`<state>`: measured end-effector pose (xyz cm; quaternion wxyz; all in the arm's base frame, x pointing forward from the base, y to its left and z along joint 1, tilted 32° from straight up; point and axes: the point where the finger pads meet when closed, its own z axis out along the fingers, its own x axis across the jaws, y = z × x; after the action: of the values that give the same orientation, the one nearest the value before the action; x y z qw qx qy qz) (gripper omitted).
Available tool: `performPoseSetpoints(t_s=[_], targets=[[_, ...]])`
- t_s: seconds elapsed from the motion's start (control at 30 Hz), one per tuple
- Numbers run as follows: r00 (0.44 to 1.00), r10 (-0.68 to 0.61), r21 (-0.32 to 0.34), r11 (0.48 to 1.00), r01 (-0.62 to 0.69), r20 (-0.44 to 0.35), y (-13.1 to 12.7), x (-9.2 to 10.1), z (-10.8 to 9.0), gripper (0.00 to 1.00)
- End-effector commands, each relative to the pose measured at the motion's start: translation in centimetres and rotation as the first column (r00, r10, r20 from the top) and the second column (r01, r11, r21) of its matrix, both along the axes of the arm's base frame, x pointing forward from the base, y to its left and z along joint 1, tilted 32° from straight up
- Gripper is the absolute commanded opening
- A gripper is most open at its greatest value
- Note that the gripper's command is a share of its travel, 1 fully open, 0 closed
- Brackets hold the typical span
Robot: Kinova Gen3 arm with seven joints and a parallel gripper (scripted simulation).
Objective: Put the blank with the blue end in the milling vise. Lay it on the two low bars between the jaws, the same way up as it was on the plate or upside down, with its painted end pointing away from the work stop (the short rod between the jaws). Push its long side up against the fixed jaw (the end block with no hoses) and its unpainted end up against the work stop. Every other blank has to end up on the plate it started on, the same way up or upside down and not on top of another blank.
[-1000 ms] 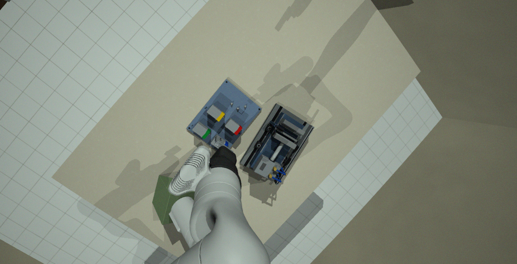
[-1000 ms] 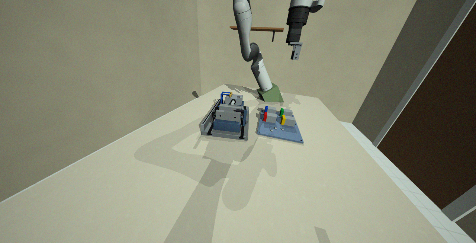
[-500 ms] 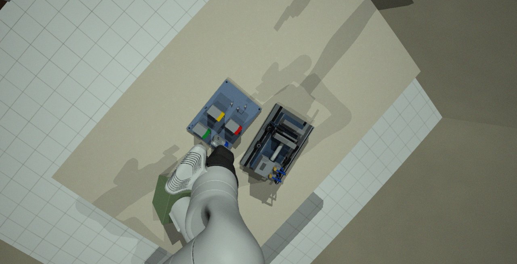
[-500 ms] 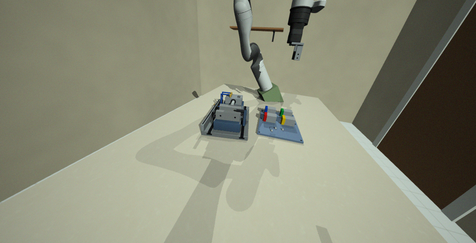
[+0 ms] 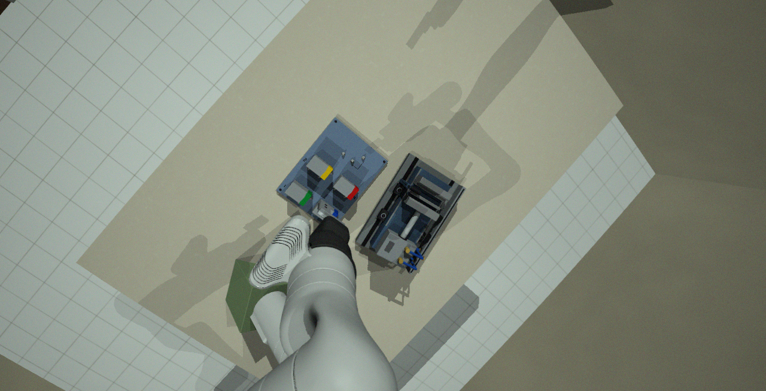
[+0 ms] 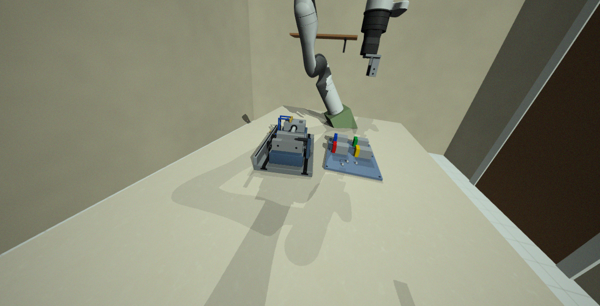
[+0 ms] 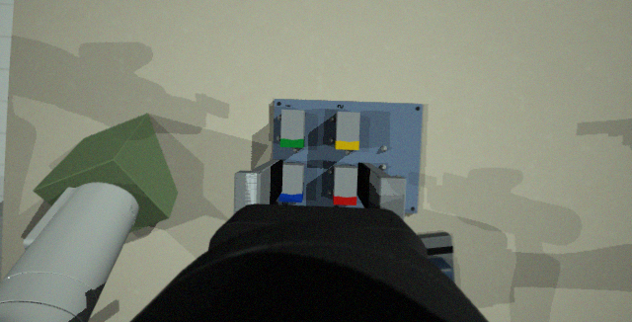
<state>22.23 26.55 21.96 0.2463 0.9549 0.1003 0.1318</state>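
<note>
The blank with the blue end [image 6: 342, 138] [image 7: 292, 179] lies on the blue plate [image 5: 342, 130] [image 6: 356, 170] [image 7: 407, 134]; in the top view the gripper covers most of it. My gripper [image 5: 324, 209] [image 6: 371, 74] [image 7: 319, 177] is open and empty, high above the plate. In the wrist view its fingers straddle the blue-ended and red-ended blanks in line of sight, touching neither. The milling vise [image 5: 369, 234] [image 6: 283, 170] [image 7: 435, 241] stands beside the plate, its hosed block [image 5: 393, 247] at one end. The bars and work stop cannot be made out clearly.
Also on the plate are the red-ended blank [image 5: 344, 185] [image 6: 342, 148] [image 7: 346, 180], the yellow-ended blank [image 5: 318, 166] [image 6: 364, 152] [image 7: 348, 126] and the green-ended blank [image 5: 297, 192] [image 6: 362, 141] [image 7: 292, 124]. Small pegs [image 7: 383, 149] stand up from it. Blue hoses [image 5: 410, 266] [image 6: 285, 116] stick up from the vise.
</note>
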Motion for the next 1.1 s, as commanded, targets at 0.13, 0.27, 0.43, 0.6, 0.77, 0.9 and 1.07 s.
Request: performPoseSetpoints(t_s=[0.13,0.27,0.43,0.6,0.77,0.9,1.07], targets=[[1.0,-0.001,0.002,1.0,0.001,0.001,-0.21,0.11,0.17,1.0],[1.0,-0.001,0.003,1.0,0.001,0.001,-0.32,0.15,0.22,1.0],[1.0,0.0,0.002,1.0,0.0,0.001,-0.36,0.16,0.21,1.0],[1.0,0.0,0.002,1.0,0.0,0.001,-0.45,0.21,0.26,1.0],[1.0,-0.001,0.002,1.0,0.001,0.001,-0.54,0.25,0.31,1.0],[1.0,0.0,0.002,1.0,0.0,0.001,-0.55,0.25,0.29,1.0],[1.0,-0.001,0.002,1.0,0.001,0.001,-0.6,0.27,0.32,1.0]])
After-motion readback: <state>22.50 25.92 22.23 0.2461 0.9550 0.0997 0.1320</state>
